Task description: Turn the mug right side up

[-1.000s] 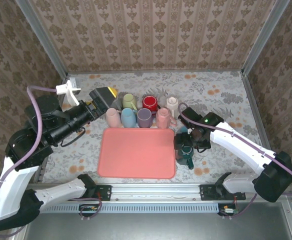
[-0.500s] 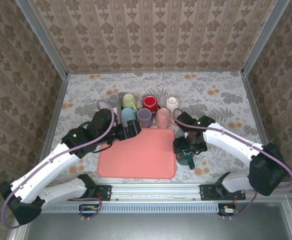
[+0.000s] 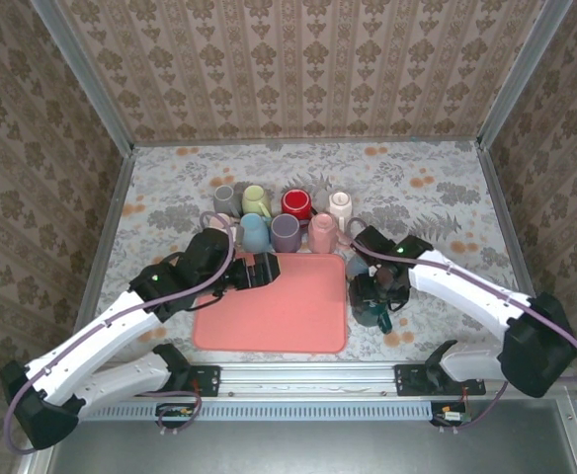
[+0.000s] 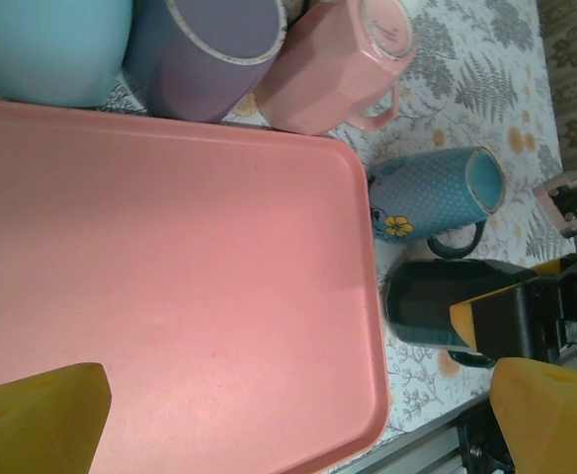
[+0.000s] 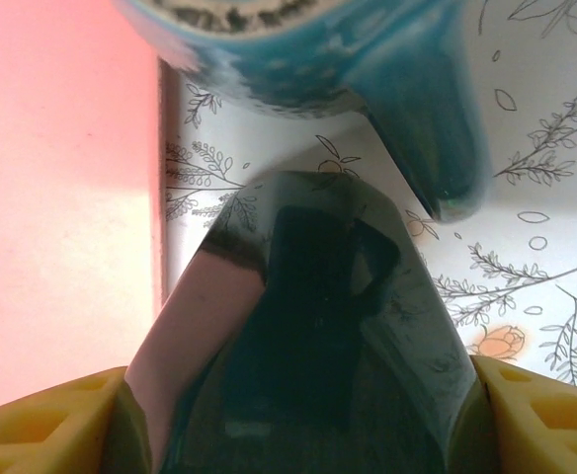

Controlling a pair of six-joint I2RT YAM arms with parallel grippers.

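Straddling the dark green mug (image 5: 318, 326) on the floral table just beside the pink tray (image 4: 170, 247), the right gripper (image 5: 293, 420) flanks its sides; its fingers clamp it. Script on a pink mug (image 4: 338, 69) is illegible. The left gripper (image 4: 293, 415) hovers over the tray, fingers wide apart.

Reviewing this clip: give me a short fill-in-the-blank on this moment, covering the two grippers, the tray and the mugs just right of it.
1. The left gripper hangs open above the ____ tray.
2. The right gripper has its fingers on either side of the dark ____ mug.
3. The blue dotted mug beside the tray stands upside ____.

Missing words: pink; green; down
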